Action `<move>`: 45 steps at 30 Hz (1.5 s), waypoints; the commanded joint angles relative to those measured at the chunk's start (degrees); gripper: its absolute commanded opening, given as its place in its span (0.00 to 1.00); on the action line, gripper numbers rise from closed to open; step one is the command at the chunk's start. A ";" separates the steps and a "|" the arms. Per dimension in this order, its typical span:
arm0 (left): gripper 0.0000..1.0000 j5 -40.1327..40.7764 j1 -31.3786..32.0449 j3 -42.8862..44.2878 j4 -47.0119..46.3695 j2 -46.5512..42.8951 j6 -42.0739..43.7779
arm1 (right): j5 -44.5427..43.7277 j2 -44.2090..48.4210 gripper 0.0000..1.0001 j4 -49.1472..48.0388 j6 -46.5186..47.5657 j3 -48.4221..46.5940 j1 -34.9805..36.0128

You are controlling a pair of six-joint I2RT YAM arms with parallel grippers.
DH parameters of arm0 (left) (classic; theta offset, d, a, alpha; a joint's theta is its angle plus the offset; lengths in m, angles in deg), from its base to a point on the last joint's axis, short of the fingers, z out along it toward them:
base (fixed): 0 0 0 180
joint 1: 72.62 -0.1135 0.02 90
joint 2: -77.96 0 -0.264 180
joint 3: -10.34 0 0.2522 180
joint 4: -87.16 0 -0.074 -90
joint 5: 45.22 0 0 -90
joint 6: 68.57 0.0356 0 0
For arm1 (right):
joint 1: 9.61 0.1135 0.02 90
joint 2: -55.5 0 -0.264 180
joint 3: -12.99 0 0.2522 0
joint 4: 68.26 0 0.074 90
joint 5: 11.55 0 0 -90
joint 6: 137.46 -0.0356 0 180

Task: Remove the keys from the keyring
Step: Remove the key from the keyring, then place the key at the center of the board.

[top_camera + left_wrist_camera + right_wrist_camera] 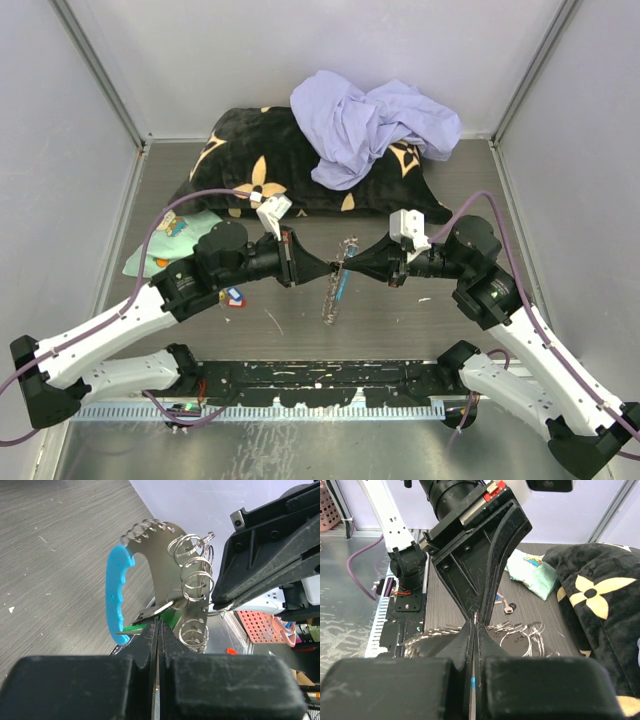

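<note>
The keyring (165, 565) hangs above the surface (400, 320), pinched at a ring by the right end effector (216, 603), the left end effector (156, 624) clamped on a green key (142, 626) not yet off; several loose keys lie below, so seemingly partway

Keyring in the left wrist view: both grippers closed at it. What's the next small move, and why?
Probably the left gripper should ease the green-tagged key slightly away from the keyring while the right gripper holds steady. The left looks shut on that key at the keyring's lower edge, and the right pinches the opposite edge, bracing it.
</note>
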 commanded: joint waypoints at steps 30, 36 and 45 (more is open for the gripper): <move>0.00 -3.89 -32.03 -23.25 -14.84 3.53 -6.70 | -15.23 0.29 0.01 17.90 10.76 -3.12 -6.53; 0.00 -1.15 -36.13 -23.81 -11.48 7.29 -8.08 | -15.67 0.29 0.01 18.42 11.38 -3.30 -6.77; 0.02 7.60 -40.85 -25.05 -7.38 7.38 -9.64 | -15.39 0.64 0.01 18.60 10.77 -2.17 -7.08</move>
